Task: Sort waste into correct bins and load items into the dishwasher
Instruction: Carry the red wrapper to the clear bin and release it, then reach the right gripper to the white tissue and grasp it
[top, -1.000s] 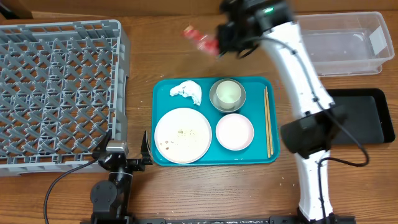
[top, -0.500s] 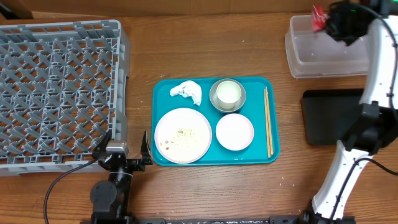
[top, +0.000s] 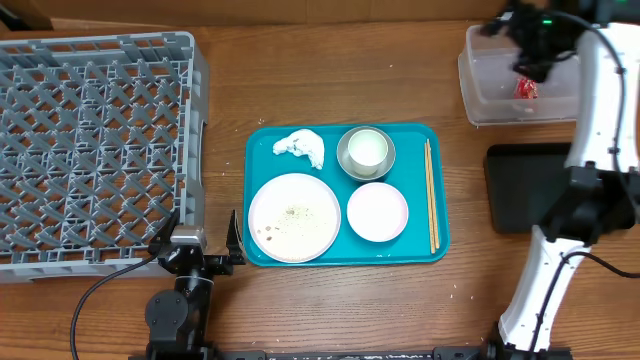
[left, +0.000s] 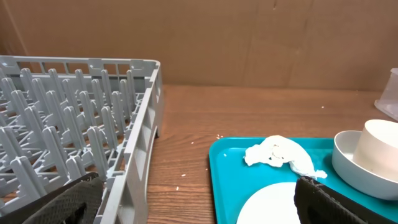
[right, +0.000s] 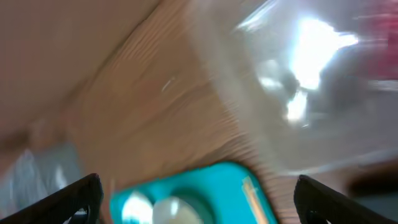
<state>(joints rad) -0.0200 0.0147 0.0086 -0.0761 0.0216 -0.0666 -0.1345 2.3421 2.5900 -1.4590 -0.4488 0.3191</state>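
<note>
The crumpled red wrapper (top: 525, 88) lies loose inside the clear tub (top: 480, 95) at the back right. Just above that tub hangs my right gripper (top: 514, 34), open and empty; its own view is blurred, with the tub (right: 298, 81) ahead. On the teal tray (top: 262, 140) lie the white napkin (top: 300, 148), a plate (top: 294, 217) with food crumbs, a white bowl (top: 377, 212), a steel bowl (top: 349, 166) holding a white cup (top: 366, 150), and chopsticks (top: 431, 195). My left gripper (top: 200, 240) rests open between the dish rack (top: 95, 150) and the tray.
The black tray (top: 530, 190) sits right of the teal tray, partly covered by my right arm. In the left wrist view the rack wall (left: 140, 143) stands close on the left and the napkin (left: 277, 154) and plate (left: 267, 208) lie ahead on the right.
My right gripper carried the red wrapper rightwards to the clear tub, then opened; the wrapper now lies in the tub. The left arm has not moved.
</note>
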